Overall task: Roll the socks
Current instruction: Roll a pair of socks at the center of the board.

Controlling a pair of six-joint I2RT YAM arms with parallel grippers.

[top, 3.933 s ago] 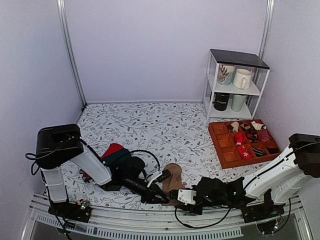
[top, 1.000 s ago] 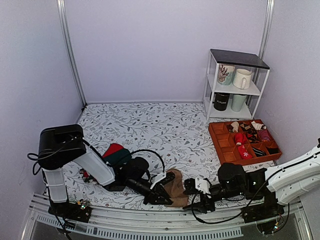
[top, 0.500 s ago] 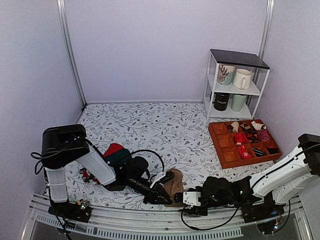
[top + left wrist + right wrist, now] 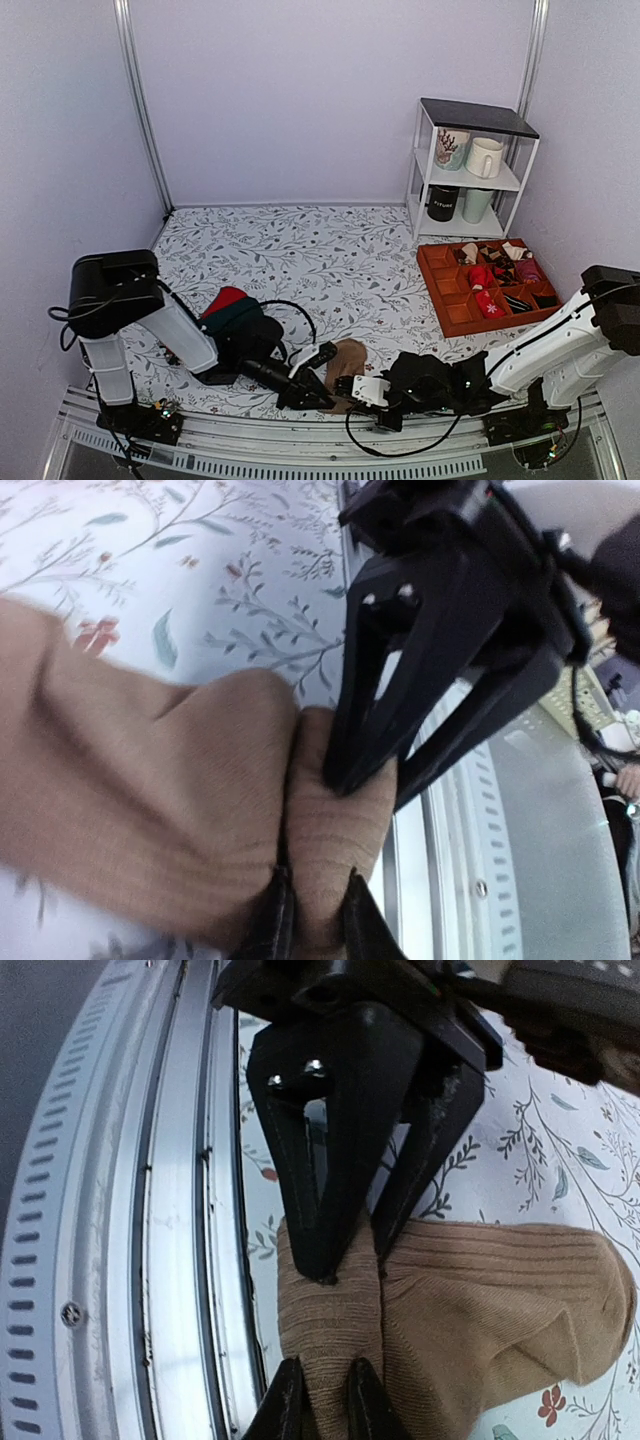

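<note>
The tan-brown socks (image 4: 346,362) lie flat near the table's front edge, between my two grippers. In the left wrist view my left gripper (image 4: 312,912) is shut on a folded ridge of the socks (image 4: 150,810), with the right gripper's black fingers (image 4: 420,710) gripping the same ridge from the far side. In the right wrist view my right gripper (image 4: 322,1392) is shut on that ridge of the socks (image 4: 480,1300), facing the left gripper's fingers (image 4: 330,1170). In the top view the left gripper (image 4: 318,388) and the right gripper (image 4: 352,392) meet at the socks' near end.
Red and dark green socks (image 4: 232,308) lie behind my left arm. An orange divided tray (image 4: 447,290) with small rolled socks stands at the right. A white shelf (image 4: 470,165) with mugs stands at the back right. The metal front rail (image 4: 170,1210) runs just beside the socks.
The right gripper swung away to the right a second ago, then came back left to the socks' near end and closed on it. The left gripper has stayed on the socks.
</note>
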